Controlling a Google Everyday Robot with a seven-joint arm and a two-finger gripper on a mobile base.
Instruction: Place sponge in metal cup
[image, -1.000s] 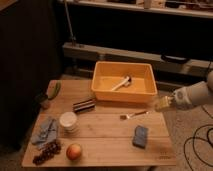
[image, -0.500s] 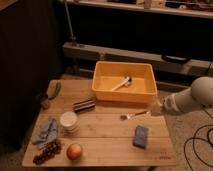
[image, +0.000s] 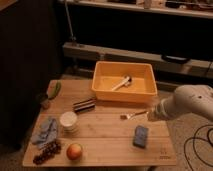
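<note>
The blue-grey sponge (image: 141, 136) lies flat on the wooden table (image: 105, 145), towards the right front. A small dark metal cup (image: 43, 99) stands at the table's far left edge, next to a green item (image: 55, 90). My gripper (image: 152, 114) is at the end of the white arm (image: 187, 102), which reaches in from the right. It hovers over the table's right side, just above and behind the sponge and apart from it. It is far from the cup.
A yellow bin (image: 102, 90) holding a pale utensil (image: 121, 83) sits at the back. A small fork (image: 132, 115) lies beside the gripper. A dark bar (image: 84, 105), white cup (image: 68, 121), blue cloth (image: 46, 131), grapes (image: 46, 151) and an orange fruit (image: 74, 150) are on the left.
The arm has moved left and down from the table's right edge, bringing the gripper closer to the sponge. The objects on the table have not moved.
</note>
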